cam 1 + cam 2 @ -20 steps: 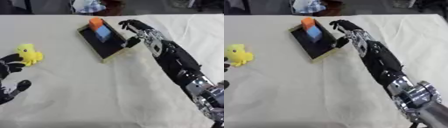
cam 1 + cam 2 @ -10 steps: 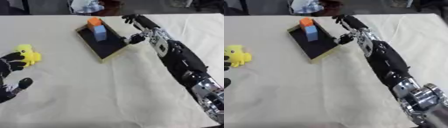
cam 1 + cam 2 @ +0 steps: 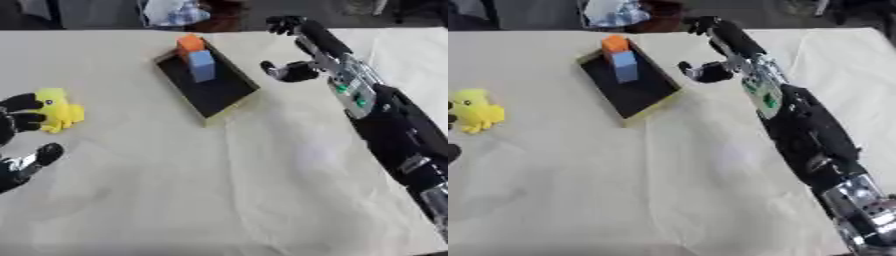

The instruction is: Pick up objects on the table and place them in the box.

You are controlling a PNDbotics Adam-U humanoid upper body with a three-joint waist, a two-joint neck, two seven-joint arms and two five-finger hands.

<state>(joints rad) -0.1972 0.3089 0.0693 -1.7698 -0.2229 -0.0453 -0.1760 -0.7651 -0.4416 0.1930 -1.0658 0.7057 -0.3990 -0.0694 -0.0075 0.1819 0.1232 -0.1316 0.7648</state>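
Note:
A black box with a pale yellow rim lies askew at the table's far middle. Inside it, at the far end, an orange block sits just beyond a blue block. My right hand hovers just right of the box, open and empty, fingers pointing toward the far edge, thumb toward the box. A yellow duck toy sits at the left. My left hand is open at the left edge, fingertips above the table in front of the duck's left side, thumb apart below it.
The table is covered by a cream cloth with creases through the middle. A white and blue bundle lies beyond the far edge, behind the box. My right forearm crosses the table's right side.
My right hand has drawn back from the box's right rim, up and to the right, with its fingers spread. The left hand and the duck have stayed put.

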